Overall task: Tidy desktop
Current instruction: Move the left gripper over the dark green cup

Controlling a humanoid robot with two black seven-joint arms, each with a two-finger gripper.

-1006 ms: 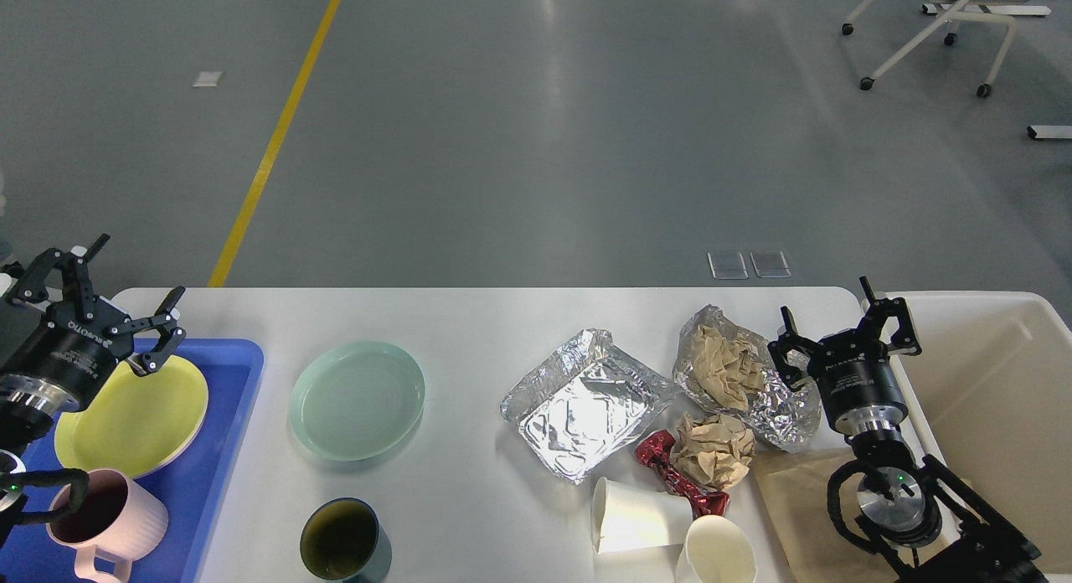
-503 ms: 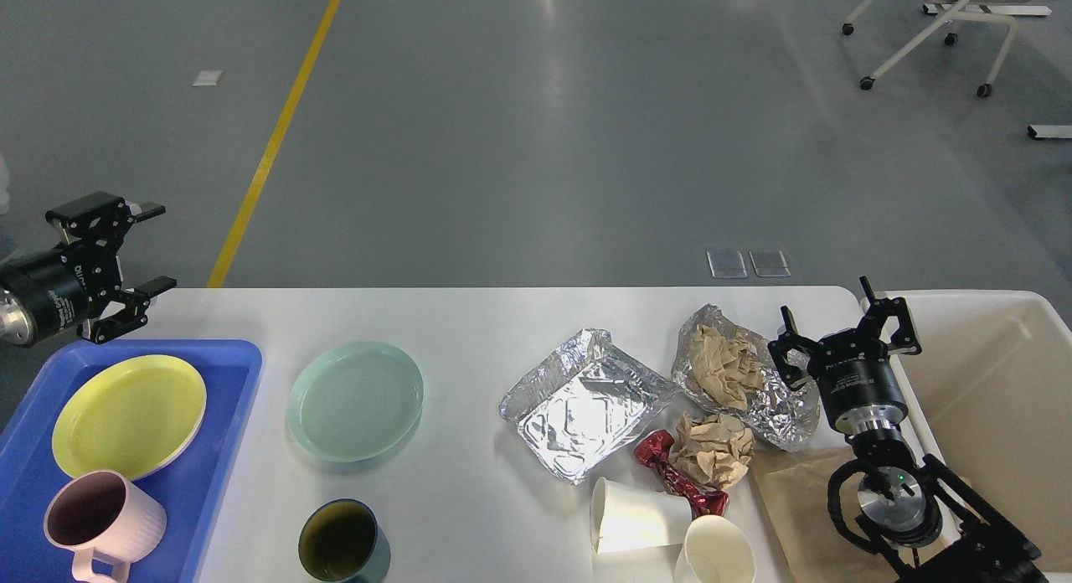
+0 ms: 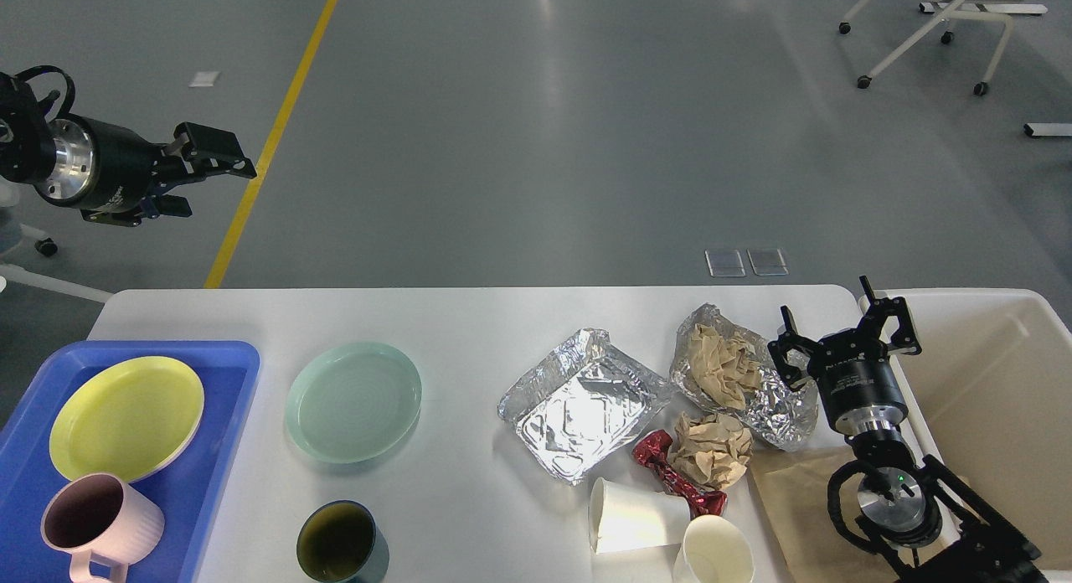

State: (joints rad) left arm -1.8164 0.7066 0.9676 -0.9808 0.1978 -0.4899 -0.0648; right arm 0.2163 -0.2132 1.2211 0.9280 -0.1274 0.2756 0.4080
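Note:
The white desktop spans the lower half of the view. On it lie a mint green plate, a dark green cup, an empty foil tray, a foil tray holding crumpled brown paper, a loose brown paper ball, a red wrapper and two white paper cups. My left gripper hangs open high above the far left corner, holding nothing. My right gripper stands open at the right end, beside the filled foil tray, empty.
A blue tray at the left holds a yellow plate and a pink mug. A cream bin sits past the desktop's right edge. A brown paper sheet lies under my right arm.
My left arm has lifted from over the yellow plate in the blue tray, up and back, turning its gripper to point right. The right arm has not moved.

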